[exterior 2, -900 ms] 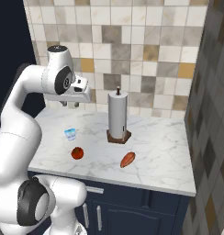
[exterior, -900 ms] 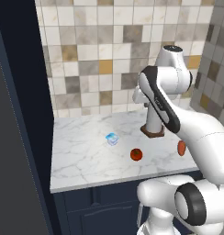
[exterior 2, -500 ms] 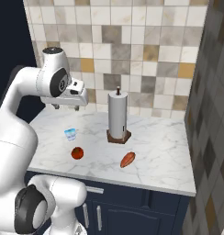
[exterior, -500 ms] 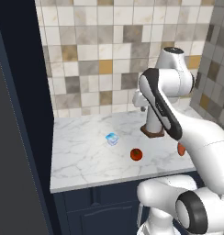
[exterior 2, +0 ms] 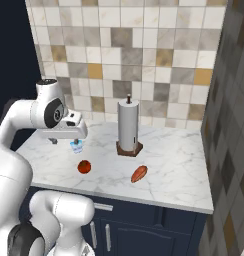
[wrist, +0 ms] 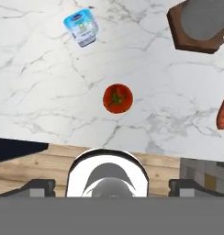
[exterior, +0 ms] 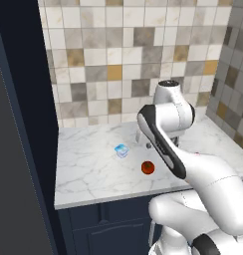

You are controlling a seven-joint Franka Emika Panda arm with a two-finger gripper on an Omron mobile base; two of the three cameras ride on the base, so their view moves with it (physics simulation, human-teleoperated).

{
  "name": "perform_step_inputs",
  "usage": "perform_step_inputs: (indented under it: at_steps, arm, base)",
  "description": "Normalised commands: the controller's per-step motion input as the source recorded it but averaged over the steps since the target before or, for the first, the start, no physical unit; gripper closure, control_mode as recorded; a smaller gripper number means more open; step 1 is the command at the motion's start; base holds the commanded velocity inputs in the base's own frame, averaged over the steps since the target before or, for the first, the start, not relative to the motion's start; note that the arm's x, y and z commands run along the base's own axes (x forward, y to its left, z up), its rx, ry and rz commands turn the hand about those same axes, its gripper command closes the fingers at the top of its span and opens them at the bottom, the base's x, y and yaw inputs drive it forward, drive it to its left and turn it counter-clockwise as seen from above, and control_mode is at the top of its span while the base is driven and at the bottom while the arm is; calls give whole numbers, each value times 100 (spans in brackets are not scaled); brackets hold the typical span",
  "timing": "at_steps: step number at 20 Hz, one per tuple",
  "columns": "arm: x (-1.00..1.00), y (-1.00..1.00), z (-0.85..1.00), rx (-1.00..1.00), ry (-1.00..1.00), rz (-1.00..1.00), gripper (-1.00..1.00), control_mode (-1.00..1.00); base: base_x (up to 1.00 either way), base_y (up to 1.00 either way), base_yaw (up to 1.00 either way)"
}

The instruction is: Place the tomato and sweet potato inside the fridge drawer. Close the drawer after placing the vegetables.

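Marble surface (exterior 2: 179, 165) under a tiled wall carries everything — the tomato (wrist: 117, 98) sits near the front edge, a small blue-lidded cup (wrist: 81, 27) just behind it. The sweet potato (exterior 2: 139, 173) lies well apart to the right, in front of a paper towel holder (exterior 2: 128, 128). Above the tomato hang the fingers (wrist: 112, 187) — spread wide, holding nothing.

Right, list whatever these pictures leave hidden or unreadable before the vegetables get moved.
- Sweet potato: cut off by the right edge in the hand view; in the left base view the arm hides nearly all of it.
- Paper towel holder: its top runs past the hand view's upper edge.
- Small blue-lidded cup: label print too small to read.
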Motion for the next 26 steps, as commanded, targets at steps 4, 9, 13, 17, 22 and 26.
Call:
perform_step_inputs:
  at_steps: [4,9,13,17,22,26]
  arm:
    - [0,3,-58,-2,18,3,-100,-100]
    - [0,0,-52,-2,18,4,-100,-100]
    - [0,0,-51,-2,14,4,-100,-100]
    - [0,0,-47,0,9,1,-100,-100]
    - [9,0,-29,3,0,0,-100,-100]
    - [22,0,-26,5,0,0,-100,-100]
  base:
    - [0,0,0]
    - [0,0,0]
    - [0,0,0]
    - [0,0,0]
    - [0,0,0]
    - [0,0,0]
